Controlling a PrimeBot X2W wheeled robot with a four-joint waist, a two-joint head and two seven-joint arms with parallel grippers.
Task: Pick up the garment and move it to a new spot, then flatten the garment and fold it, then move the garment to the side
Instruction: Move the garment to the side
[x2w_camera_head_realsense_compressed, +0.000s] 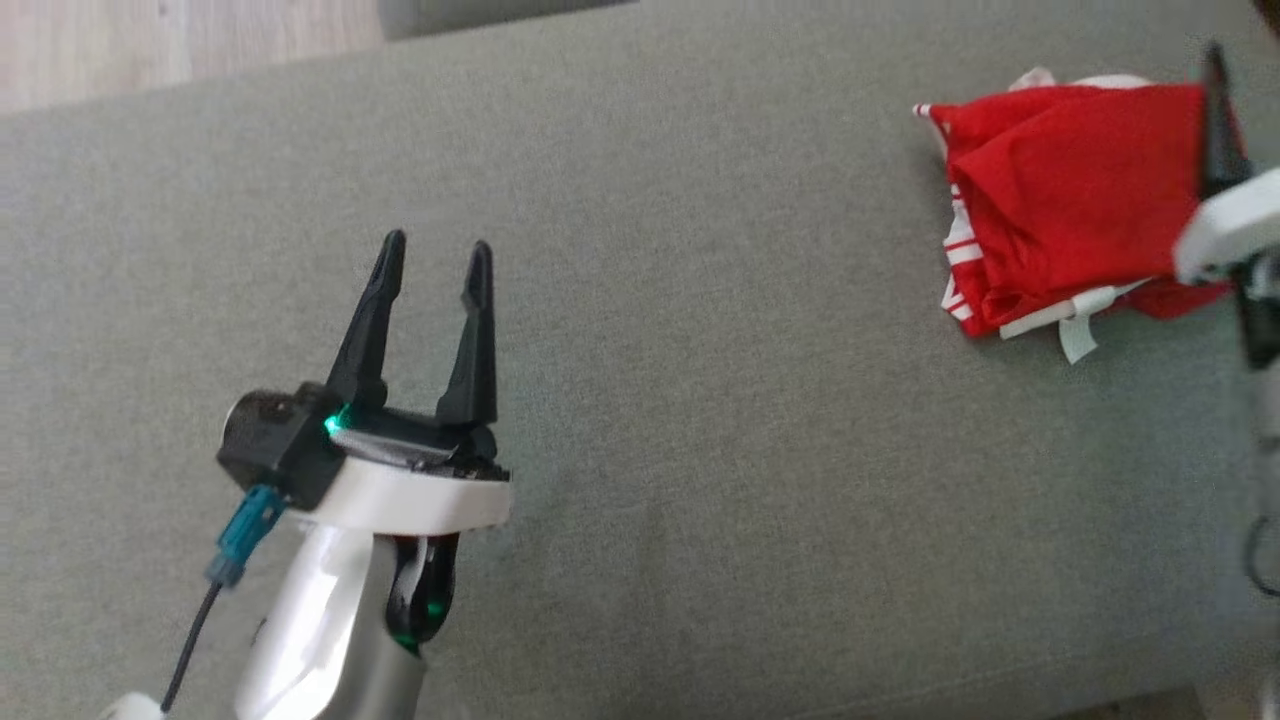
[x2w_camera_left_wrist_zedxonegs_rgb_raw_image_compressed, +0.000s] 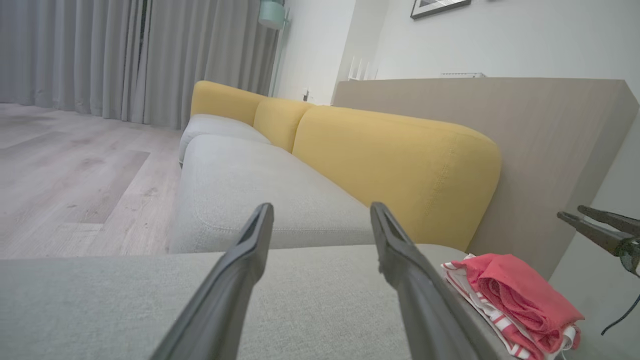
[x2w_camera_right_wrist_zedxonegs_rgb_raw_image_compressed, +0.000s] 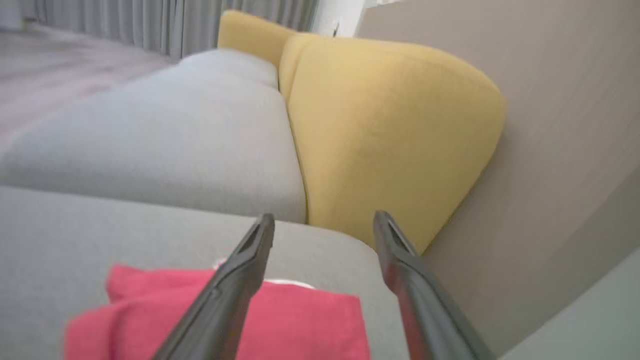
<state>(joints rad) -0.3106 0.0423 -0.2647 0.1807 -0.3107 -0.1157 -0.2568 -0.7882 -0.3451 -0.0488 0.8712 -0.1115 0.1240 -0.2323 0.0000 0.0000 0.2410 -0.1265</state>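
Leftmost, at the far corner, a strip of pale wood floor (x2w_camera_head_realsense_compressed: 150, 40) shows beyond the grey sofa seat (x2w_camera_head_realsense_compressed: 700, 420). Near the left, the left gripper (x2w_camera_head_realsense_compressed: 437, 242) hangs above bare cushion with its two dark fingers spread wide and nothing between them. It is well apart from the cloth, which reads as parked out of the way so that the other arm has room to work. From its own wrist camera, the yellow backrest (x2w_camera_left_wrist_zedxonegs_rgb_raw_image_compressed: 395, 165) runs along the far side of the seat.

Further right, at the far right end of the seat, lies the red garment (x2w_camera_head_realsense_compressed: 1070, 200). It rests flat on the cushion as a compact, roughly square stack of several layers. It looks like a thin, mesh-like sports top, red with white striped trim along its left edge. A white hem and a small white tab poke out at its near edge. The stack is tidy but not crisp, with edges slightly uneven.

At the right border, the right gripper (x2w_camera_right_wrist_zedxonegs_rgb_raw_image_compressed: 324, 216) hovers just over the garment's right part. Its fingers stand apart and hold no cloth. With the garment folded and lying off to the side, the task looks all but done.
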